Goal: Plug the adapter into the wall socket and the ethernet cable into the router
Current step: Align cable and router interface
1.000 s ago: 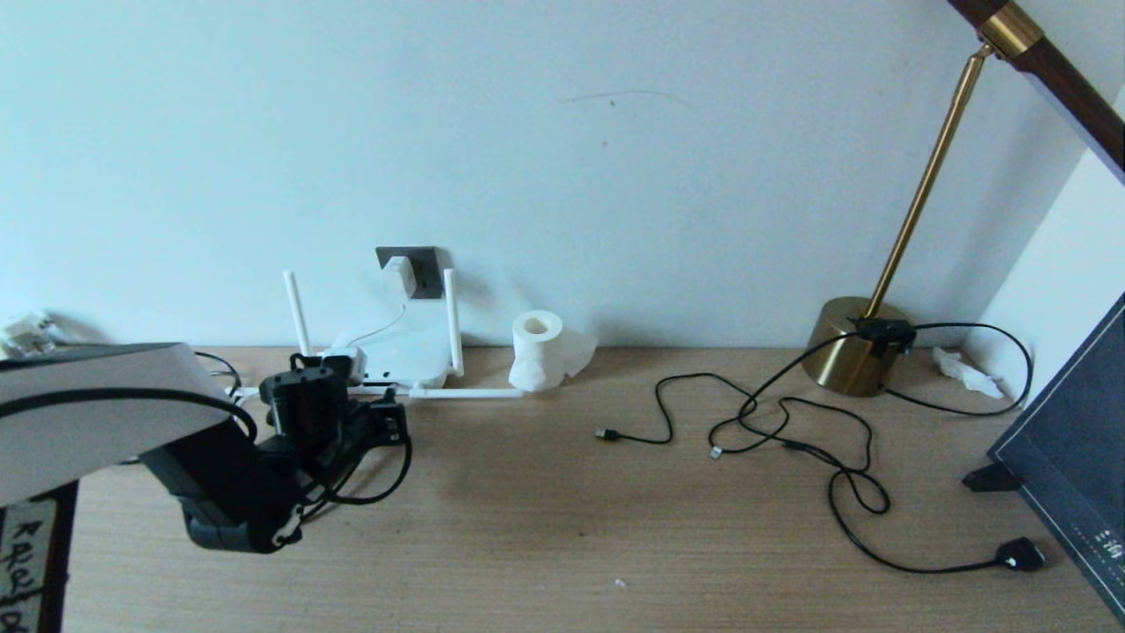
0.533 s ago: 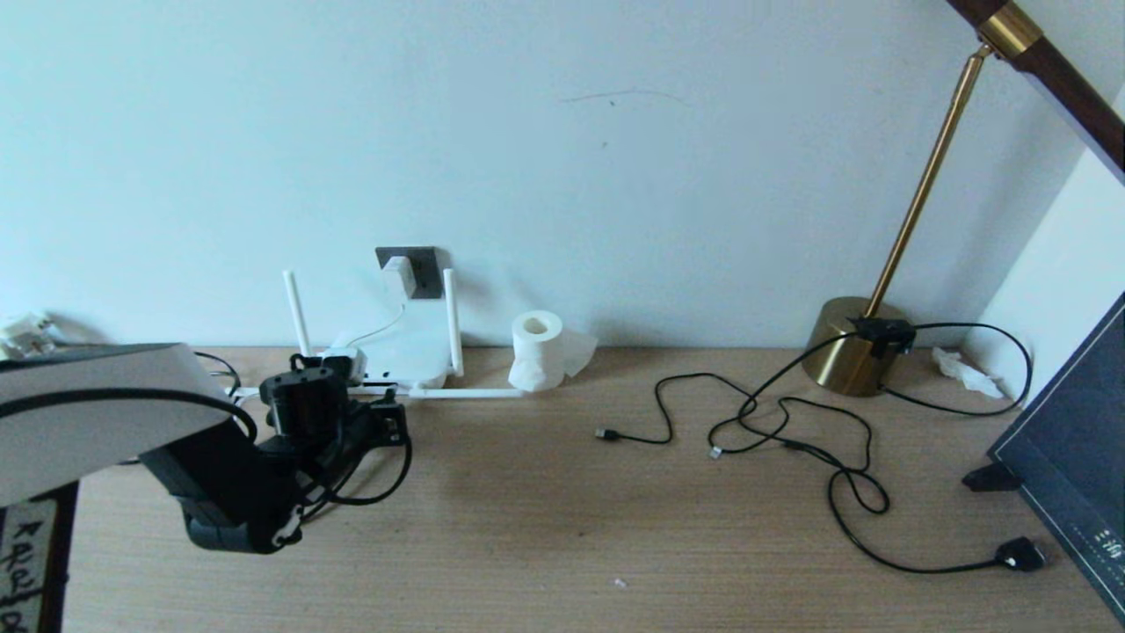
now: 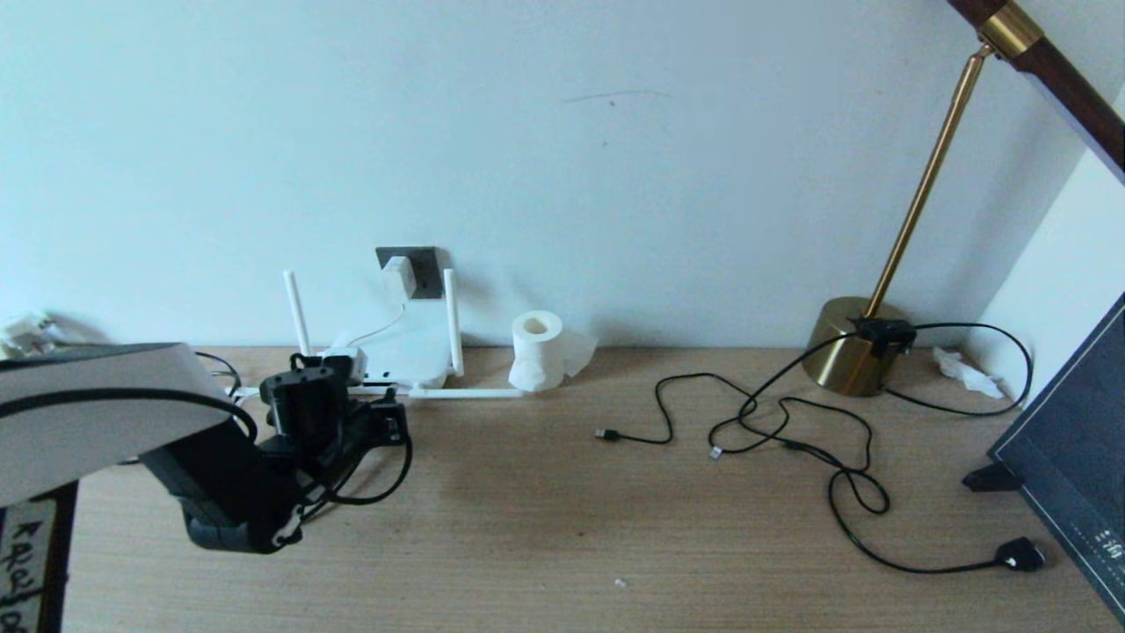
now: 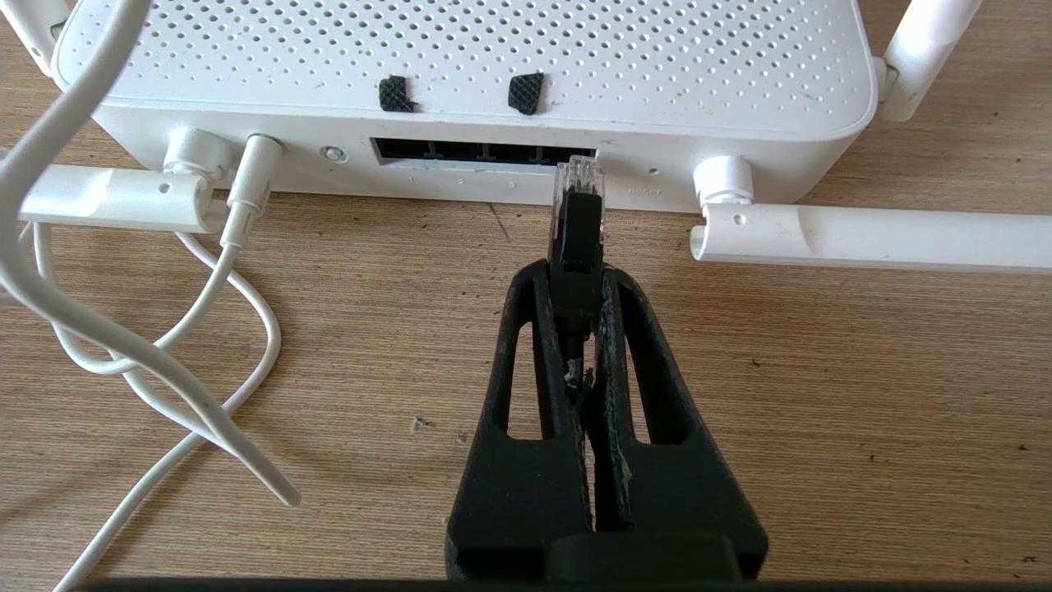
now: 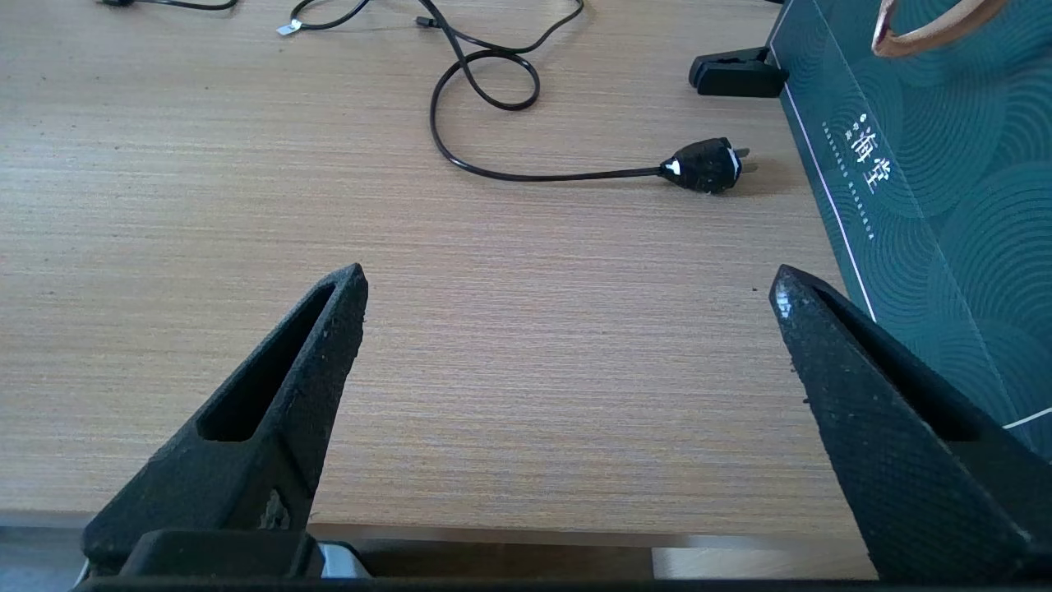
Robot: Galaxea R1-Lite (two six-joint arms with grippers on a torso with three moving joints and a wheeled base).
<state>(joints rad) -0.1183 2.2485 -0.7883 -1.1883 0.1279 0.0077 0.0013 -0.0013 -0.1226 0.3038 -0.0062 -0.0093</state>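
Note:
The white adapter sits in the dark grey wall socket, its thin cord hanging down to the router. The router lies flat against the wall with its dark ports facing me. My left gripper is shut on the ethernet cable's black plug. The plug's clear tip touches the rightmost port's edge, just outside it. In the head view the left gripper stands right in front of the router, with the black cable looping under it. My right gripper is open over bare table near the front edge.
A toilet-paper roll stands right of the router. One antenna lies flat beside the plug. Thin black cables and a mains plug sprawl at the right, near a brass lamp base and a dark box.

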